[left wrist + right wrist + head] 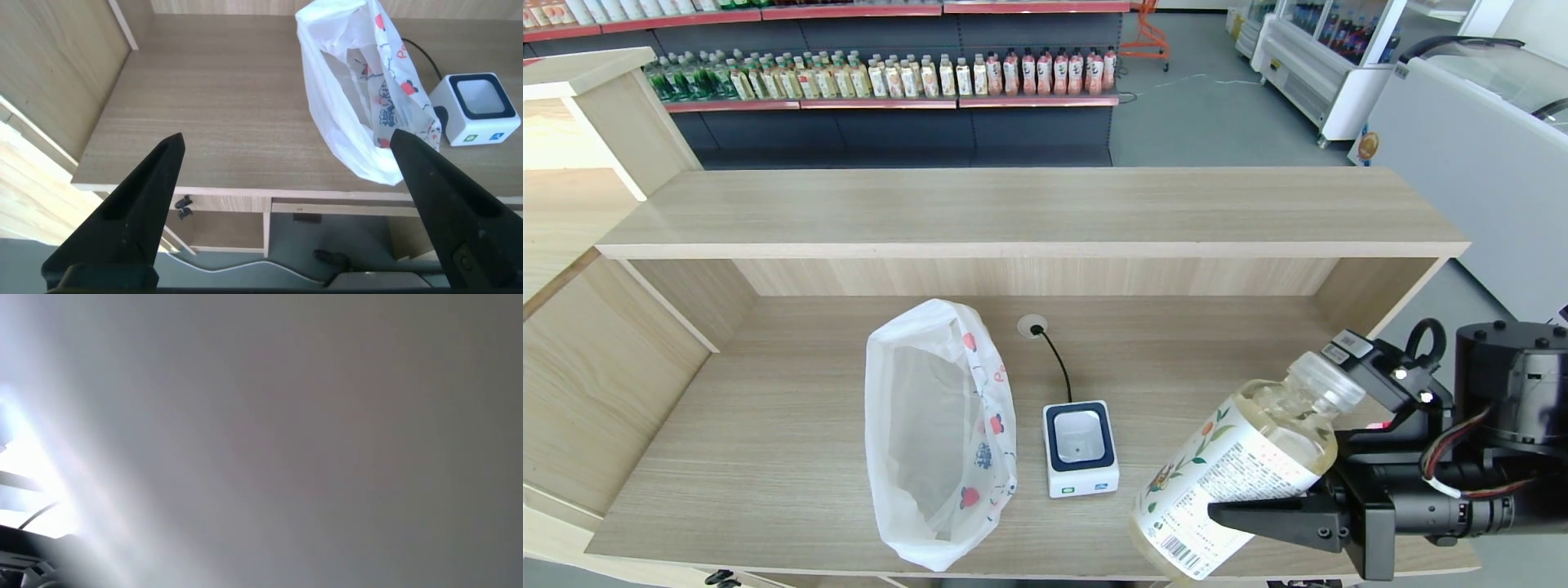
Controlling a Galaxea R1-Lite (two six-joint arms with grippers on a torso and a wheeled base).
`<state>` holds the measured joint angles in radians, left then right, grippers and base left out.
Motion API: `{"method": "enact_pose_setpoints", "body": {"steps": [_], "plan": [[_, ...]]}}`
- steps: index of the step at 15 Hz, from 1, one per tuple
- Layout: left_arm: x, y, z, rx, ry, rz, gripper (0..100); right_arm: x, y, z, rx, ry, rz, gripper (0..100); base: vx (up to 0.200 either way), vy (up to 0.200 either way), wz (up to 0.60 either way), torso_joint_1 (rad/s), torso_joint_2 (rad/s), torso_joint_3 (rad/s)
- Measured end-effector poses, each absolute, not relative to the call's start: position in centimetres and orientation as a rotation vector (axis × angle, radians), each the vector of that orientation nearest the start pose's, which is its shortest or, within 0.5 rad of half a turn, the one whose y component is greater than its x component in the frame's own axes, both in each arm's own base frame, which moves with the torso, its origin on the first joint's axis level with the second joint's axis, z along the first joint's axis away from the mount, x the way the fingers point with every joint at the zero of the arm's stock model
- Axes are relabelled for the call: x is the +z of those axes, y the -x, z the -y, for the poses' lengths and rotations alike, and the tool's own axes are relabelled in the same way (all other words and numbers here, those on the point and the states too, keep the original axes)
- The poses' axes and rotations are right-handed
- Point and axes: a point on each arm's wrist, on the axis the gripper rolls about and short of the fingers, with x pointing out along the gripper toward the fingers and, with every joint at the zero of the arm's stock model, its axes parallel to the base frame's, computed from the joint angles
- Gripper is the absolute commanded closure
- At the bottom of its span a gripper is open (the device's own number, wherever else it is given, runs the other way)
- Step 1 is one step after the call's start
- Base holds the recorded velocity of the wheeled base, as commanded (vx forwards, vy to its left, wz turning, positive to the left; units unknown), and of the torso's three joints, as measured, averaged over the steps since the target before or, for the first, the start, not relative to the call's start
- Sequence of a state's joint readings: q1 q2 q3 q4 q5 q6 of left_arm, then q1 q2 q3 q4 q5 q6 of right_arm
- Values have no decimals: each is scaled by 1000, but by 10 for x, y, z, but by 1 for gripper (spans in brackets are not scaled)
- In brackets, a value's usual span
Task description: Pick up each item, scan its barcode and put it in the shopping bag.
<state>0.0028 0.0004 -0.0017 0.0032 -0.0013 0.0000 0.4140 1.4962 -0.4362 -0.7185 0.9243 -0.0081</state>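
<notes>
The right gripper [1282, 429] is shut tight around a tilted bottle [1241, 474] at the lower right of the head view. I think scanning is the step now. Next, its barcode must face the scanner [1080, 445] in the middle of the tabletop [768, 425]. The shopping bag [939, 433] stands open just left of the scanner. The left gripper [288, 143] is wide open and holds nothing.

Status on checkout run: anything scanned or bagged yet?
Done: the bottle is picked up; the shopping bag looks empty. In hand: the right gripper clamps the tilted bottle above the counter, right of the scanner, not over it. The left gripper is open. Left, likely: scan the barcode, then bag it.
</notes>
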Motion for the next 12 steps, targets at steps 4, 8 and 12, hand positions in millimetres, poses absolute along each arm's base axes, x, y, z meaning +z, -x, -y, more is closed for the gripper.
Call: {"method": "enact_pose_setpoints", "body": {"steps": [4, 8, 12], "plan": [[76, 23, 0, 1, 0, -2, 0, 150, -191, -107, 1347, -48, -335, 100, 0, 0, 0, 0, 0, 0], [76, 23, 0, 1, 0, -2, 0, 148, -193, -108, 1352, -37, -333, 100, 0, 0, 0, 0, 0, 0], [76, 23, 0, 2, 0, -2, 0, 146, -193, -109, 1350, -36, -339, 100, 0, 0, 0, 0, 0, 0]]}}
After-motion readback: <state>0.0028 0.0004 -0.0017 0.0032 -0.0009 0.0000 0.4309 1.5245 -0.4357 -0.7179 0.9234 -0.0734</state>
